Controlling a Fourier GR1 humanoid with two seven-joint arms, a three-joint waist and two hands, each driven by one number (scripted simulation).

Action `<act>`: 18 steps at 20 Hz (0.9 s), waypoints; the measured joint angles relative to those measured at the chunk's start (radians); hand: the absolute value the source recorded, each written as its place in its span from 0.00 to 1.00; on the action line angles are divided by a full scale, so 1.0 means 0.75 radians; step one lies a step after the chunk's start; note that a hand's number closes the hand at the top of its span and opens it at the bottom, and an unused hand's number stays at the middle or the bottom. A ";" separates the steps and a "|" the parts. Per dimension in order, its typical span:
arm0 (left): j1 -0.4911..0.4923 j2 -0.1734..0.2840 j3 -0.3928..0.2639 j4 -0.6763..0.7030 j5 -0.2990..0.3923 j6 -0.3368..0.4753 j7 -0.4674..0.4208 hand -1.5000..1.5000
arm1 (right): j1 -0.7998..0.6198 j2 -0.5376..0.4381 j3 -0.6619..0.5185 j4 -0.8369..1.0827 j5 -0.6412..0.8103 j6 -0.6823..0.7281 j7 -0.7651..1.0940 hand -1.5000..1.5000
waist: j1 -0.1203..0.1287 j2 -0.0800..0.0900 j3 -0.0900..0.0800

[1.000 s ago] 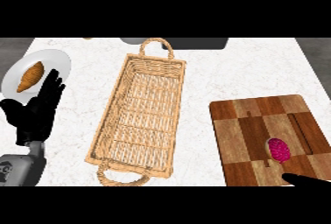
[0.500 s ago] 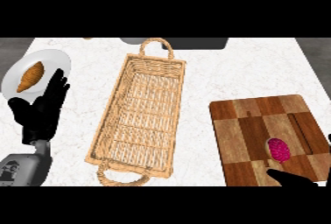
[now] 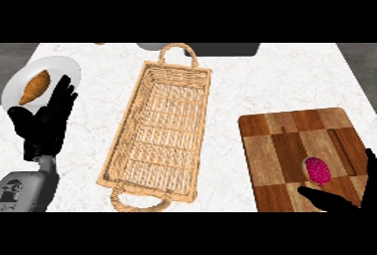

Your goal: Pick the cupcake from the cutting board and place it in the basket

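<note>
The cupcake (image 3: 318, 170), pink-topped, lies on the wooden cutting board (image 3: 287, 139) near its lower right. My right hand (image 3: 333, 200) comes in from the bottom right corner, open, its thumb just below the cupcake and a finger at the right edge beside it, with no contact visible. The long wicker basket (image 3: 158, 132) with two handles stands in the middle of the counter, holding nothing. My left hand (image 3: 46, 123) rests open at the left, fingers up.
A white plate (image 3: 63, 67) with a croissant (image 3: 35, 87) sits at the far left, partly behind my left hand's fingers. A dark sink edge (image 3: 199, 48) shows at the top. The counter's right edge runs past the cutting board.
My right hand has moved further up into view around the cupcake, with a finger now showing at the right edge. My left hand has drifted slightly.
</note>
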State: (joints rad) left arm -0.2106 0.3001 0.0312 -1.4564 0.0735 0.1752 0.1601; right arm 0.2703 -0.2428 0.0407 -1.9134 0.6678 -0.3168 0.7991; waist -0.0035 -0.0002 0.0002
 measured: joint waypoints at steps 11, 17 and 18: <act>0.051 -0.029 0.046 -0.048 -0.032 -0.061 -0.001 0.50 | -0.043 0.079 -0.038 0.176 0.088 0.008 -0.044 0.00 | 0.003 0.000 0.000; 0.041 -0.054 0.067 -0.054 -0.058 -0.079 0.015 0.50 | -0.051 0.102 -0.077 0.228 0.083 0.025 -0.101 0.00 | 0.002 0.000 0.000; 0.054 -0.056 0.073 -0.054 -0.056 -0.091 0.003 0.50 | -0.065 0.109 -0.077 0.245 0.093 0.026 -0.103 0.00 | 0.002 0.000 0.000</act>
State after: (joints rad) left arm -0.1701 0.2578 0.0856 -1.4968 0.0312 0.1068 0.1627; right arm 0.2212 -0.1609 -0.0169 -1.7296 0.7374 -0.2976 0.7215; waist -0.0018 -0.0005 0.0001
